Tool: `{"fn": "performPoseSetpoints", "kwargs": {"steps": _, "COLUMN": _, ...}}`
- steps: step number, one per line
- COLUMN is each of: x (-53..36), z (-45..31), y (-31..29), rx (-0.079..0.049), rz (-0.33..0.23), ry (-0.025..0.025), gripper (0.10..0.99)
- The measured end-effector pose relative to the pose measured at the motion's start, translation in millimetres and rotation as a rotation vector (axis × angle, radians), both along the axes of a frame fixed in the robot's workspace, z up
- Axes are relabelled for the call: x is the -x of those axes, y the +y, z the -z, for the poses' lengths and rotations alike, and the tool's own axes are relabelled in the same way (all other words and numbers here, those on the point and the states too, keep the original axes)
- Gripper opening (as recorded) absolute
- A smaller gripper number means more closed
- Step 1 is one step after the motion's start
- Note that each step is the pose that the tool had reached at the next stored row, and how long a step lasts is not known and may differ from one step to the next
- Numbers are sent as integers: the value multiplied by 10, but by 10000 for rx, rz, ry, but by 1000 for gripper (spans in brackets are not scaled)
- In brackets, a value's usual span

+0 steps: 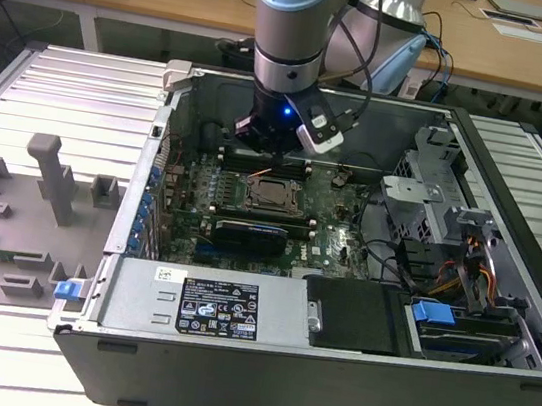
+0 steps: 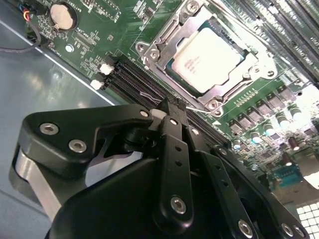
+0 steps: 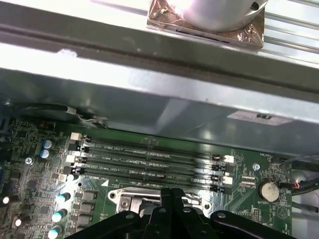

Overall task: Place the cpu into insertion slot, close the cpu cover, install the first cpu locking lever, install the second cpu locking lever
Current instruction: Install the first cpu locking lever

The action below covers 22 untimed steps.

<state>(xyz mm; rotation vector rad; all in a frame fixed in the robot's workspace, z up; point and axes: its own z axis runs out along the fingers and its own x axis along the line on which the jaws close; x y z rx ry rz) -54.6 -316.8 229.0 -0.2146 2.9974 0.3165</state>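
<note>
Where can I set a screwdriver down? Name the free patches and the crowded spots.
Free: the ribbed table at the exterior view's left, bordered by the case and the grey fixtures. Crowded: the green board, with the arm over it, and the cabled drive bay.

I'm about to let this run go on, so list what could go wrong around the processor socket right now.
1. The claw, shut, sits at the thin locking lever just above the memory slots; a slip could scrape them.
2. The cpu lies under the cpu cover; if the lever springs loose, the cover might lift.
</note>
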Motion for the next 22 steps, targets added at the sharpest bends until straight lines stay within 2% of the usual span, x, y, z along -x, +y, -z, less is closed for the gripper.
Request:
{"fn": "performPoseSetpoints", "kwargs": {"steps": 2, "x": -10, "z": 8, "y": 17, "rx": -2, "rz": -2, "ry": -1, "gripper": 106}}
{"fn": "performPoseSetpoints", "kwargs": {"steps": 9, "x": -11, "z": 91, "y": 17, "rx": -21, "rz": 35, "ry": -20, "gripper": 106}}
{"fn": "performPoseSetpoints", "kwargs": {"steps": 10, "x": -10, "z": 103, "y": 17, "rx": -23, "rz": 37, "ry": -52, "gripper": 106}}
{"fn": "performPoseSetpoints", "kwargs": {"steps": 12, "x": -10, "z": 117, "y": 16, "rx": -19, "rz": 35, "ry": -156, "gripper": 106}}
{"fn": "performPoseSetpoints", "kwargs": {"steps": 13, "x": -8, "z": 123, "y": 17, "rx": -21, "rz": 35, "ry": -258, "gripper": 106}}
{"fn": "performPoseSetpoints", "kwargs": {"steps": 14, "x": -6, "z": 127, "y": 17, "rx": -23, "rz": 34, "ry": -338, "gripper": 106}}
{"fn": "performPoseSetpoints", "kwargs": {"steps": 15, "x": -2, "z": 131, "y": 17, "rx": -22, "rz": 35, "ry": -455, "gripper": 106}}
{"fn": "performPoseSetpoints", "kwargs": {"steps": 16, "x": -1, "z": 134, "y": 20, "rx": -22, "rz": 34, "ry": -513, "gripper": 106}}
{"fn": "performPoseSetpoints", "kwargs": {"steps": 22, "x": 0, "z": 136, "y": 37, "rx": -16, "rz": 61, "ry": -516, "gripper": 106}}
